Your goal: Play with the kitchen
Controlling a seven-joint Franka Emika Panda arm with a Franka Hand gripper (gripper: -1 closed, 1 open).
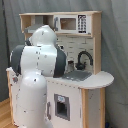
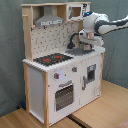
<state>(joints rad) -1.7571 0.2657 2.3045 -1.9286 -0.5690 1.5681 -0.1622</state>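
Right now the hand (image 2: 86, 44) is hovering over the sink (image 2: 80, 50) of the kitchen (image 2: 50, 75), just beside the black faucet (image 2: 75, 39); whether it is gripping anything, I cannot tell.

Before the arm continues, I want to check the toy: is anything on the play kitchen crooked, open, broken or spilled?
Nothing stands out. The play kitchen stands upright, its oven door is closed, and the hob is bare. The end effector hangs over the sink by the faucet.
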